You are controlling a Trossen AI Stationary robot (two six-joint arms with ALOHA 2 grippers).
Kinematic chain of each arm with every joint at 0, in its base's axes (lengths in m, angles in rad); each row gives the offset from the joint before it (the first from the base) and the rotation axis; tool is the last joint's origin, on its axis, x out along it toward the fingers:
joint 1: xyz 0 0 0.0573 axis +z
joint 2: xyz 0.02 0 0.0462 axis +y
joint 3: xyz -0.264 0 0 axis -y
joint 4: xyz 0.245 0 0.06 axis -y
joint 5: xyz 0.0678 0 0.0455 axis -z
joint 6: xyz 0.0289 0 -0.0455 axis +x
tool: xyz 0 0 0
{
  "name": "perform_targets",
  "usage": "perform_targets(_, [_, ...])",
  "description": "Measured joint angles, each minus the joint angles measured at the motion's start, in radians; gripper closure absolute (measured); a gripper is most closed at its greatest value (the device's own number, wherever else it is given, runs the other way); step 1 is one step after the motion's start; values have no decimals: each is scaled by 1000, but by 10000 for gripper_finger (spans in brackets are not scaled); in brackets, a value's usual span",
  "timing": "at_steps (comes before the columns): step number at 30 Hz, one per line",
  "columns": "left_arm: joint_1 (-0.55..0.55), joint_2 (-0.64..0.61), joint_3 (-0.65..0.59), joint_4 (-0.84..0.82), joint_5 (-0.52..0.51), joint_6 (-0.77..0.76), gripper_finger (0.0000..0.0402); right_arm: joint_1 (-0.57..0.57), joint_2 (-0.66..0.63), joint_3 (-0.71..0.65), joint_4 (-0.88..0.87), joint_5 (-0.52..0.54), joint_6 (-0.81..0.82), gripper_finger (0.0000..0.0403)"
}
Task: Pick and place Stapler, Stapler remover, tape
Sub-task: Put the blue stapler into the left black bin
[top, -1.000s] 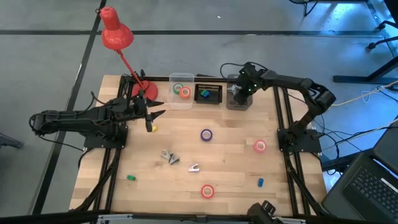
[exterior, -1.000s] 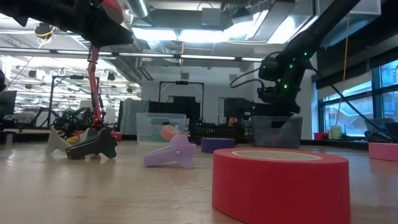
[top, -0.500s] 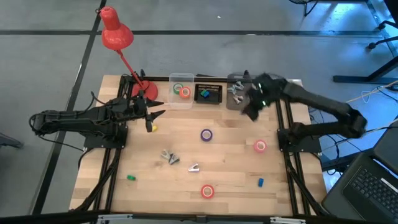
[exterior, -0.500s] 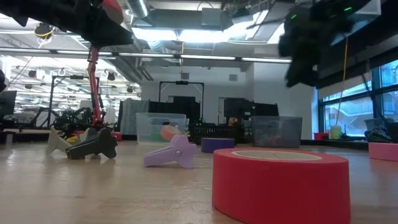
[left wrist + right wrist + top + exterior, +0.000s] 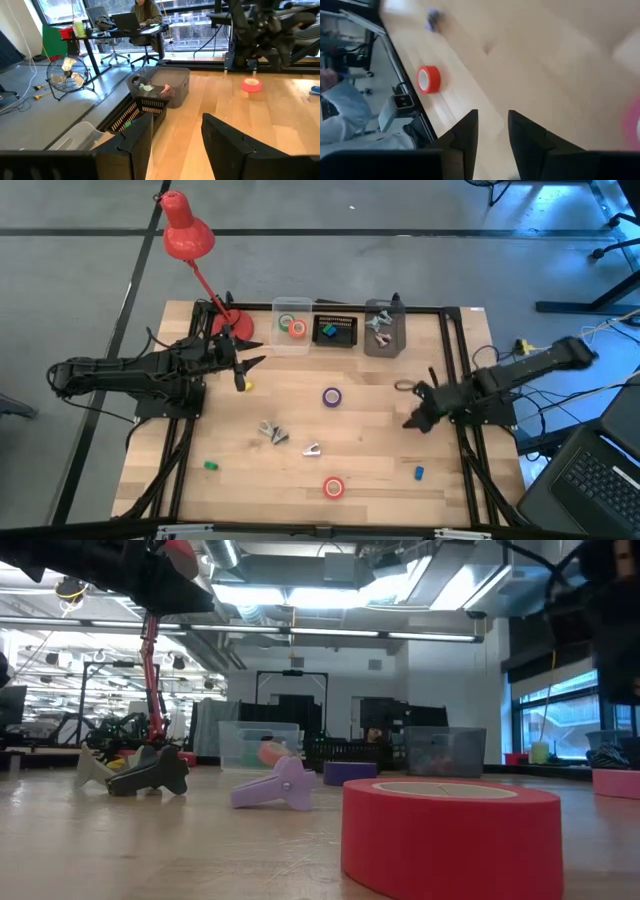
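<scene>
A pale wooden surface [image 5: 300,480] stands on grey floor, a red lamp [image 5: 187,235] at its far left corner. Along the far edge sit a clear bin [image 5: 290,327], a black basket [image 5: 336,330] and a grey bin [image 5: 384,332]. Tape rolls lie scattered: purple [image 5: 332,396] mid-surface, red-orange [image 5: 334,488] near the front edge. Two small stapler-like pieces [image 5: 272,431] lie left of centre. The left hand [image 5: 252,364] hovers by the lamp base, fingers parted and empty. The right hand [image 5: 412,420] reaches low over the right side, fingers narrowly apart, holding nothing.
</scene>
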Motion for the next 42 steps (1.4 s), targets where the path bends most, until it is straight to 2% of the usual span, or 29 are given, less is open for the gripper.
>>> perform_targets(4, [0, 0, 0, 0, 0, 0, 243, 190, 65, 0, 9, 139, 235, 296])
perform_targets(8, [0, 0, 0, 0, 0, 1, 239, 318, 171, 18, 12, 240, 457, 296])
perform_targets(11, [0, 0, 0, 0, 0, 1, 238, 382, 271, 42, 9, 254, 609, 296])
perform_targets(16, [0, 0, 0, 0, 0, 3, 242, 456, 445, 135, 4, 254, 775, 296])
perform_targets(20, [0, 0, 0, 0, 0, 30, 244, 487, 557, 245, -67, 230, 864, 296])
perform_targets(27, [0, 0, 0, -2, 0, 35, 245, 515, 685, 417, -334, 49, 998, 296])
perform_targets(42, [0, 0, 0, -47, 0, 27, 240, 506, 817, 443, -257, 43, 1012, 296])
